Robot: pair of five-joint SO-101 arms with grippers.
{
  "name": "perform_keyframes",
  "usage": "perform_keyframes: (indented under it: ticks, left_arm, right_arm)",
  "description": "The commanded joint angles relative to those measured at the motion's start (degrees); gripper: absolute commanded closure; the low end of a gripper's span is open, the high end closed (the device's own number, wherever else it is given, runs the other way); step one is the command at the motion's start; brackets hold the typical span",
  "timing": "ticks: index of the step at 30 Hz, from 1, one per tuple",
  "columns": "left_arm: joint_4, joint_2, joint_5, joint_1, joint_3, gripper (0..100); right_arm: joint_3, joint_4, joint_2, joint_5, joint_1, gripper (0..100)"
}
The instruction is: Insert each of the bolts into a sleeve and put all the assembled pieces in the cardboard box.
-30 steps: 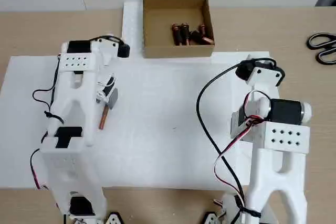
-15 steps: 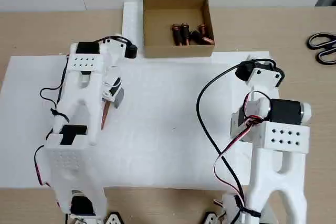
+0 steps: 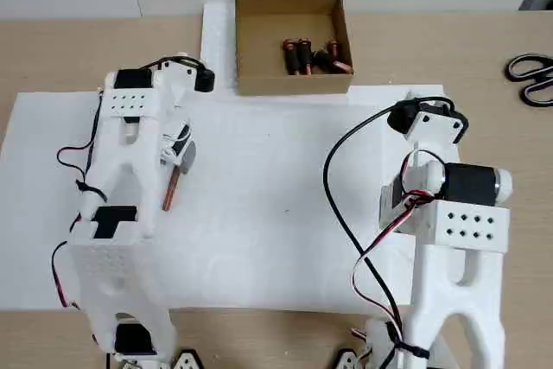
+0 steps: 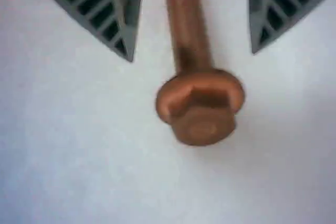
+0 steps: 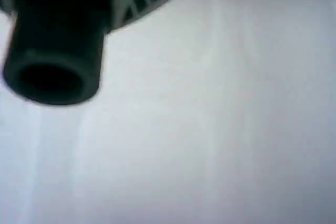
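Observation:
A copper bolt (image 4: 197, 98) lies on the white sheet (image 3: 276, 213), its hex head toward the camera in the left wrist view. My left gripper (image 4: 191, 53) is open and straddles the bolt's shank, with both grey fingers clear of it. From above, the bolt (image 3: 171, 190) sticks out below the left gripper (image 3: 180, 160). My right gripper (image 5: 63, 3) is shut on a black sleeve (image 5: 52, 61), whose open end hangs just above the sheet. The cardboard box (image 3: 251, 41) at the back holds several assembled pieces (image 3: 315, 54).
Black scissors (image 3: 531, 78) lie on the wooden table at the far right. A black cable (image 3: 341, 205) loops from the right arm (image 3: 449, 205) over the sheet. The sheet's middle has free room.
The left arm swung right and toward the box half a second ago, then came back to about where it was. The bolt stays on the sheet. The right arm has not moved.

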Motion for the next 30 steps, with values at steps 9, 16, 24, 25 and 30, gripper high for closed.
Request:
perform_keyframes:
  ticks: [9,16,24,25,30]
  left_arm:
    - [1.32,0.97,0.70,0.35,-6.02,87]
    - [1.32,4.66,0.70,0.00,-6.02,87]
    - [0.00,5.45,1.41,0.26,-5.76,87]
    - [0.00,5.98,1.49,0.44,-5.93,88]
    - [0.09,8.70,1.49,0.18,-6.02,90]
  right_arm:
    - [-0.26,-0.31,-1.89,0.62,0.48,99.6]
    - [-0.26,-0.31,-1.89,0.44,0.48,99.6]
    - [-0.26,-0.31,-1.89,0.44,0.48,99.6]
    - [-0.26,-0.31,-1.89,0.44,0.48,99.6]
    - [-0.26,-0.31,-1.89,0.44,0.48,99.6]
